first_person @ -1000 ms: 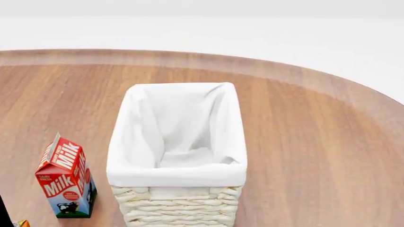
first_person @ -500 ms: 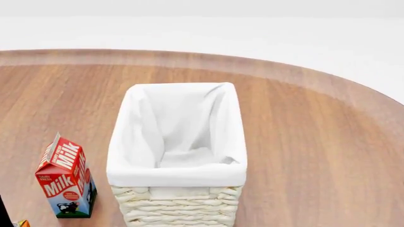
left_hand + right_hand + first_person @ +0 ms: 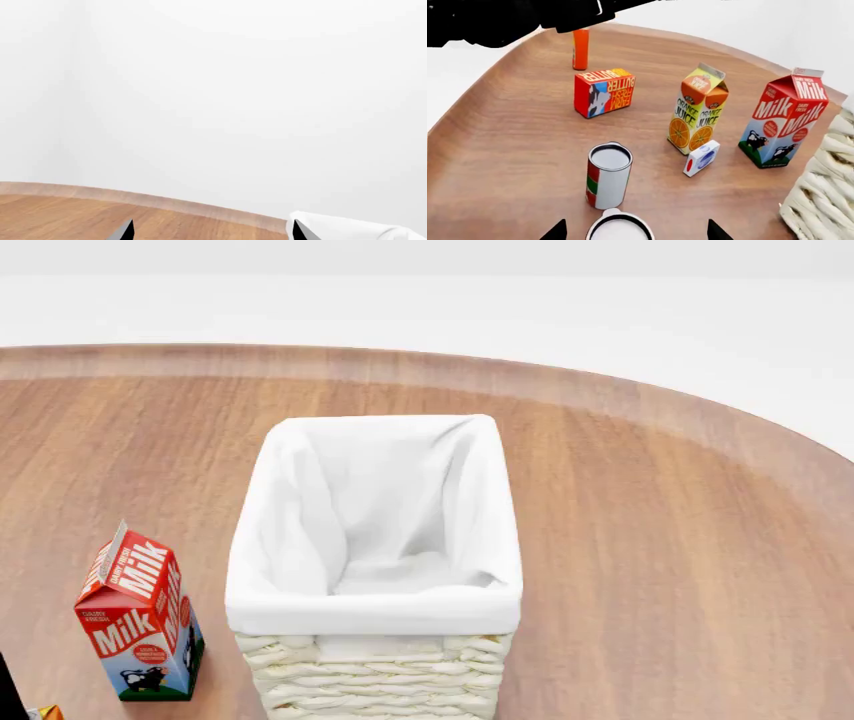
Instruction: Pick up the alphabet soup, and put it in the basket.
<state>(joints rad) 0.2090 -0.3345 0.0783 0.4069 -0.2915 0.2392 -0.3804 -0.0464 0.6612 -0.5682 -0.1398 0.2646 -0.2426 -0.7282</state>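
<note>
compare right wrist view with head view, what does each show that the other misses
Only the right wrist view shows the butter box, the orange juice carton, the red-and-green can, a small white box, an orange bottle, and a silver can lid between the right gripper's open fingertips. Only the head view shows the basket's white liner and empty inside. Both show the milk carton and the basket.

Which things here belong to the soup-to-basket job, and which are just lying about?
Job: alphabet soup, only its lid showing, between the right gripper fingertips; basket.

Lying about: red-and-green can, milk carton, orange juice carton, butter box, orange bottle.
</note>
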